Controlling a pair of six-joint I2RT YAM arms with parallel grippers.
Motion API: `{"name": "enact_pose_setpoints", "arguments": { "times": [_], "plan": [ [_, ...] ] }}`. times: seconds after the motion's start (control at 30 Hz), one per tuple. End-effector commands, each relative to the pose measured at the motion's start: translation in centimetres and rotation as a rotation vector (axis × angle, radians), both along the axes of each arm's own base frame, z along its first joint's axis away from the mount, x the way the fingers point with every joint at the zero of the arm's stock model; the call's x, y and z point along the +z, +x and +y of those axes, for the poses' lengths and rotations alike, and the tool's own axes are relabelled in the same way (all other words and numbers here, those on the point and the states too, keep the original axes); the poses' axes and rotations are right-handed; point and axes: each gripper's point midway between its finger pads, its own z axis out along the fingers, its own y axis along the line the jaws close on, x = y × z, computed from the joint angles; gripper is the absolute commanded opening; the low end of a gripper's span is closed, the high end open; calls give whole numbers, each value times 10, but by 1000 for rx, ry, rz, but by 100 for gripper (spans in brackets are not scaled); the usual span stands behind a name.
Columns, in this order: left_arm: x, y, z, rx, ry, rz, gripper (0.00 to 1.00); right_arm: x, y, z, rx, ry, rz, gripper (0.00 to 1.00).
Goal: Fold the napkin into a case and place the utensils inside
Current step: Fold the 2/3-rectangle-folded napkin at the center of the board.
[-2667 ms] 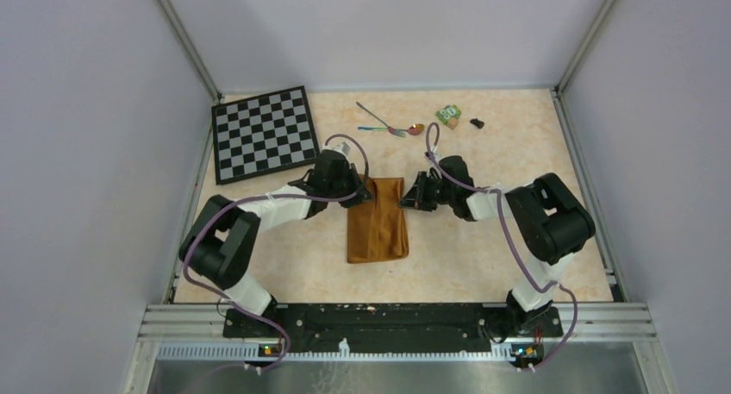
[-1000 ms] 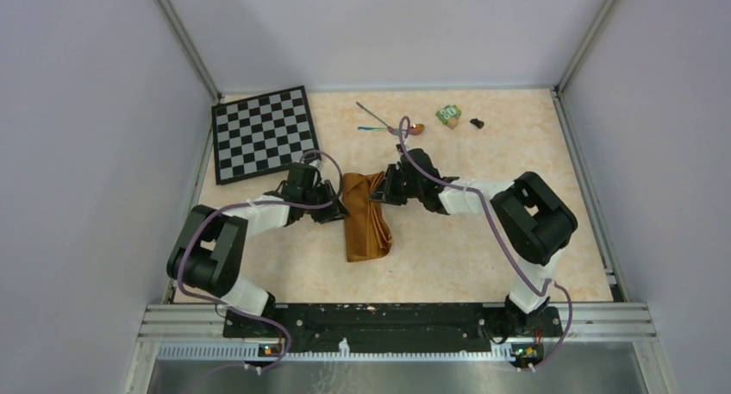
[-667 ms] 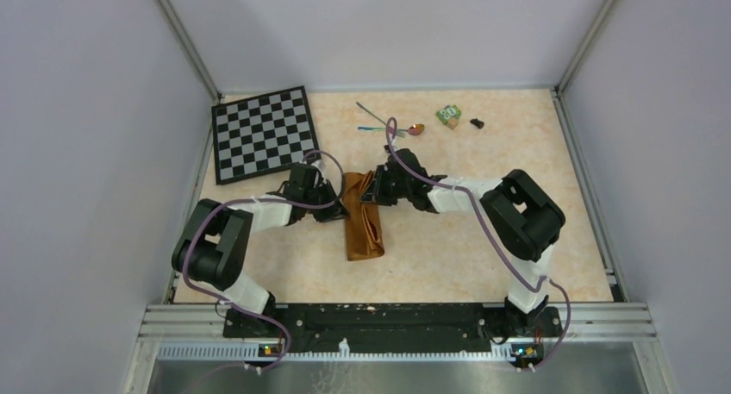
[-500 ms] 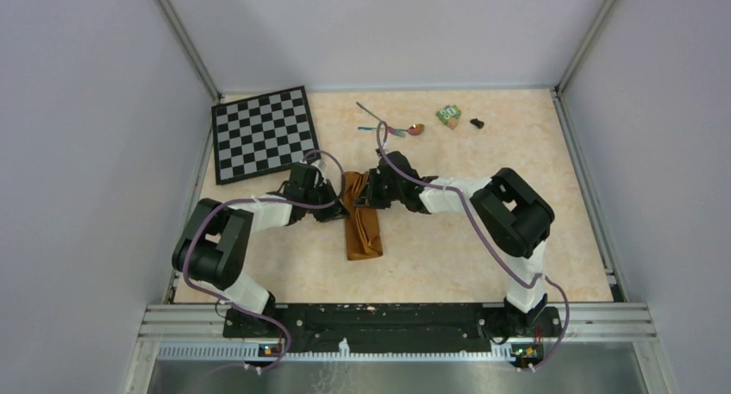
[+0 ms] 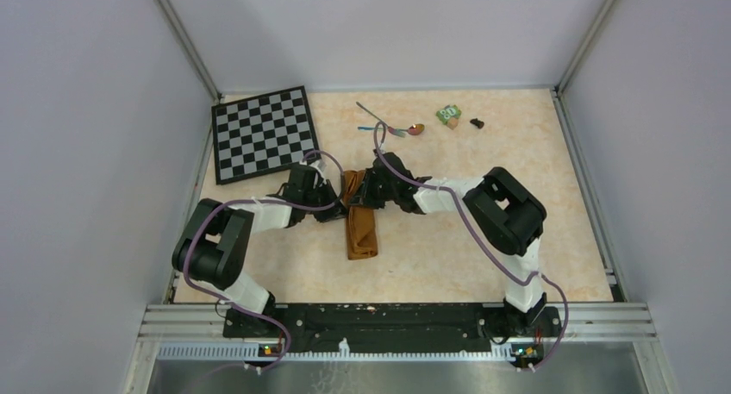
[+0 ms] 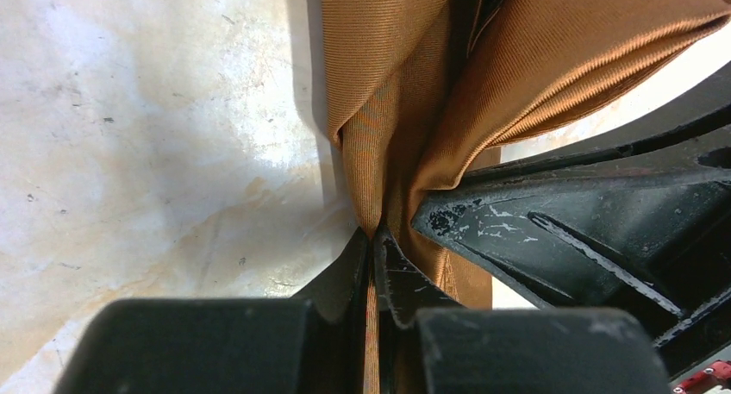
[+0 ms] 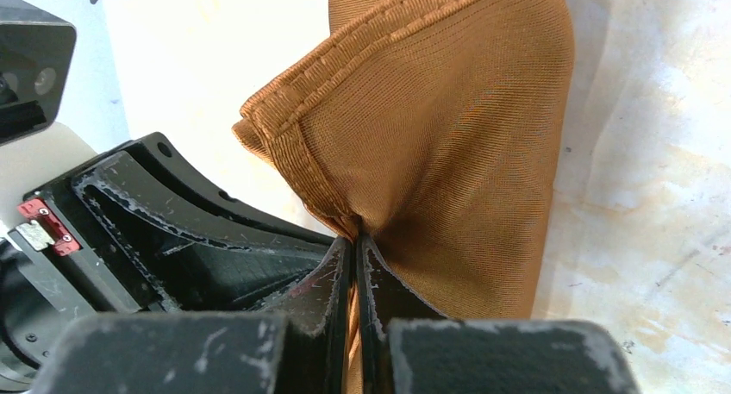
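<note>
Napkin (image 5: 362, 230) is lying folded narrow on the beige table (image 5: 448, 239), right of the chessboard (image 5: 263, 134), grey walls (image 5: 388, 32) enclosing; arms (image 5: 440, 196) are hiding part of its middle.

Left wrist: left gripper (image 6: 372, 239) is pinching a napkin fold.

Right wrist: right gripper (image 7: 353, 243) is pinching the hem.

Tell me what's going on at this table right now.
Both arms are working on the napkin, which lies folded into a narrow strip mid-table. The left end effector and the right end effector each pinch the cloth near its middle, facing each other closely. The utensils lie untouched near the far edge, not far from a small green block, so nothing has gone inside the fold yet.
</note>
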Motion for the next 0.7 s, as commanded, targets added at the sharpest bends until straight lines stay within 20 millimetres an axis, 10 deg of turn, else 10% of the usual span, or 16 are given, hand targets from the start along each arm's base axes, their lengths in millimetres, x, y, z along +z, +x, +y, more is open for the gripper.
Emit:
{"name": "enact_pose_setpoints", "arguments": {
  "times": [0.0, 0.43, 0.67],
  "plan": [
    [-15, -10, 7, -3, 40, 18, 8, 8, 4, 18, -17, 61, -17, 0],
    [-3, -15, 18, 20, 79, 7, 18, -9, 3, 15, -36, 53, -9, 0],
    [13, -27, 29, 44, 76, -1, 52, -8, 3, 15, -28, 50, -20, 0]
  ]
}}
